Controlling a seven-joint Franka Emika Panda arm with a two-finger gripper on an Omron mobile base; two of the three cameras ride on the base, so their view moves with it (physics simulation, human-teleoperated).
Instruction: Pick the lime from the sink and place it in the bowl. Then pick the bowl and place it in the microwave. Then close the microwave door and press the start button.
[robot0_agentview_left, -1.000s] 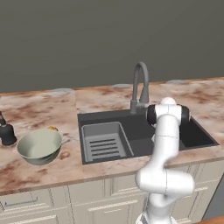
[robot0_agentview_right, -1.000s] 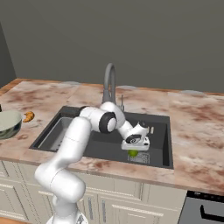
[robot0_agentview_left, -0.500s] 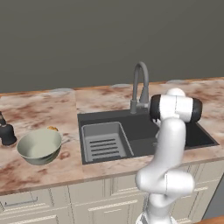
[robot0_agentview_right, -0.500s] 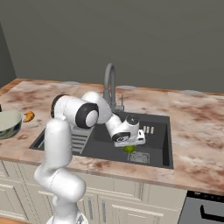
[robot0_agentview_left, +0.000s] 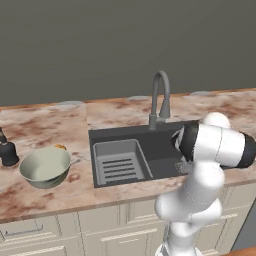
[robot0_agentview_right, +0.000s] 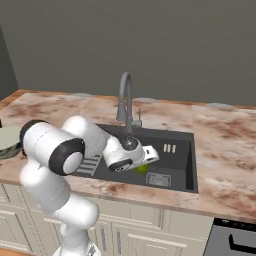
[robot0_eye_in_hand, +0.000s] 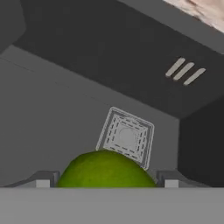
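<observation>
The lime, round and yellow-green, is held between my fingers, lifted off the floor of the dark sink. My gripper reaches down into the basin and is closed on the lime, with one fingertip pressed to each side of it. From the right base view the lime peeks out just under the hand. On the counter left of the sink the pale green bowl stands upright with nothing in it. The microwave and its door are out of view.
A curved grey faucet rises behind the basin, close to my arm. A ribbed drain tray fills the sink's left half. A dark bottle and a small orange thing sit near the bowl. Overflow slots mark the far wall.
My arm has swung its elbow up and towards the camera, and the hand has shifted left and a little higher with the lime. The bowl has stayed put.
</observation>
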